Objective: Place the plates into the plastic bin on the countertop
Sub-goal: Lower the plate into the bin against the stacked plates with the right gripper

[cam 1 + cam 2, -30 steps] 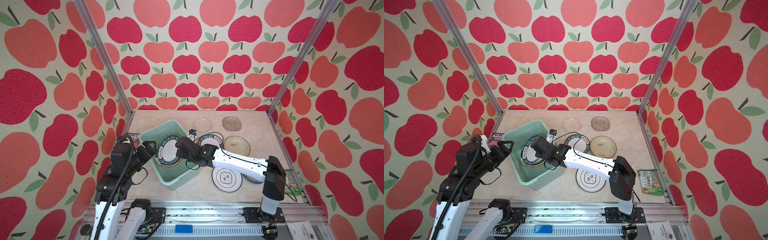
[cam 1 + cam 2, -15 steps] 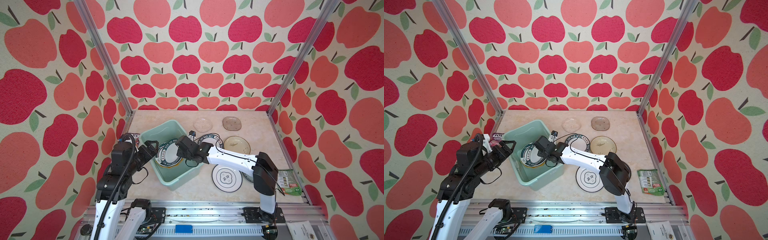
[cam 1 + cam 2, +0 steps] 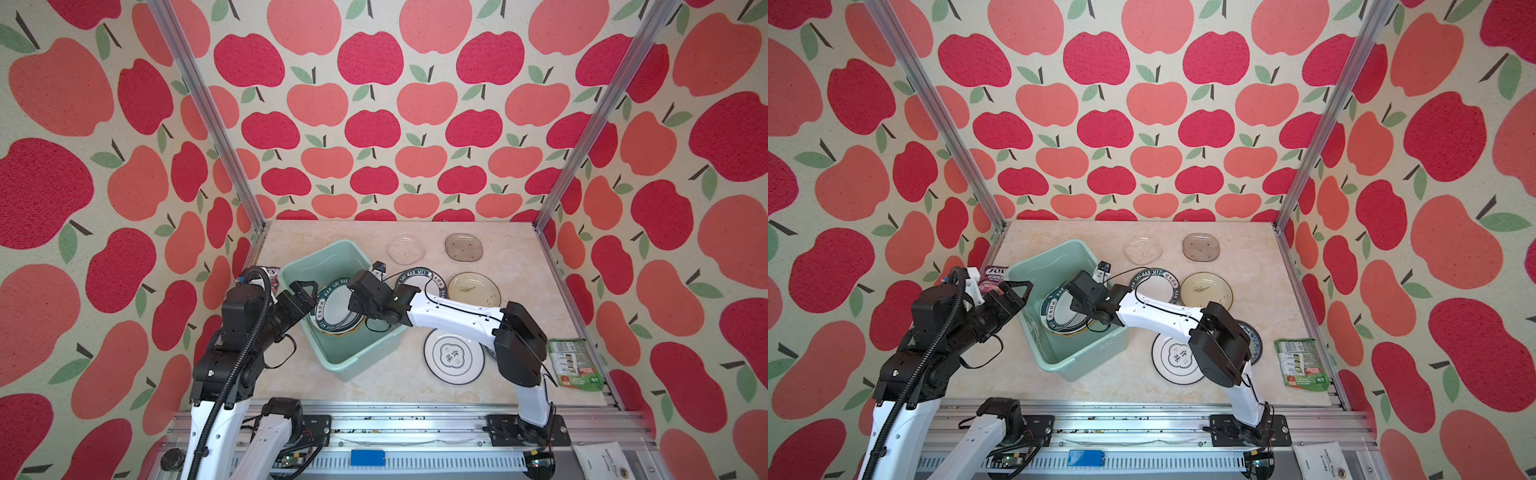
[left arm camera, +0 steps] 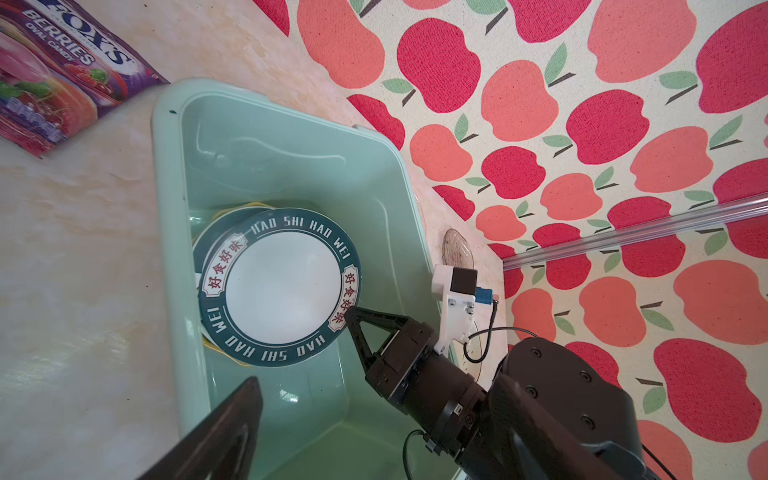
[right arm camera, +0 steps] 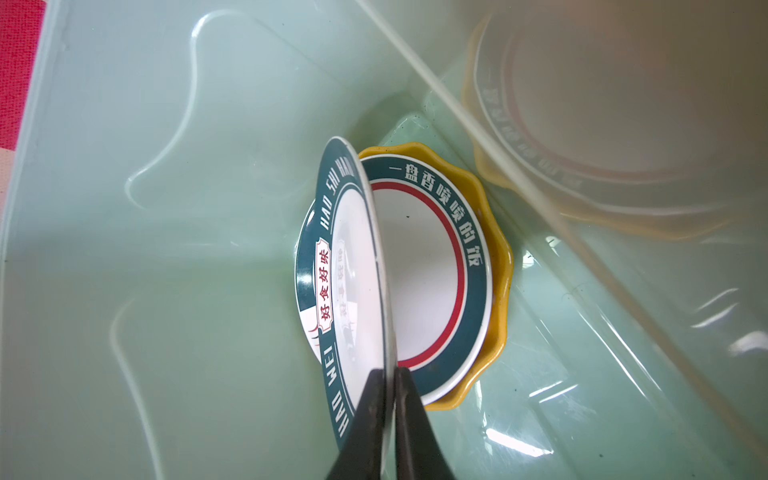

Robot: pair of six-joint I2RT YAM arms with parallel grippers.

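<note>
- The plastic bin [image 3: 360,354] sits skewed on the countertop [image 3: 519,266], near its left edge.
- Inside it, the right gripper [image 5: 390,374] has its claw closed on the rim of a lettered plate [image 4: 282,286] (dark green band reading HAO SHI HAO WEI). The grip looks tight, though the contact is hard to judge.
- That plate is tilted, leaning over a red-ringed plate [image 5: 419,282], which lies on a yellow scalloped plate [image 5: 496,291] on the bin floor.
- The left gripper [image 3: 307,291] hovers at the bin's left rim, claw wide apart and holding nothing.
- A cream plate [image 3: 473,289] lies on the countertop, right of the bin.
</note>
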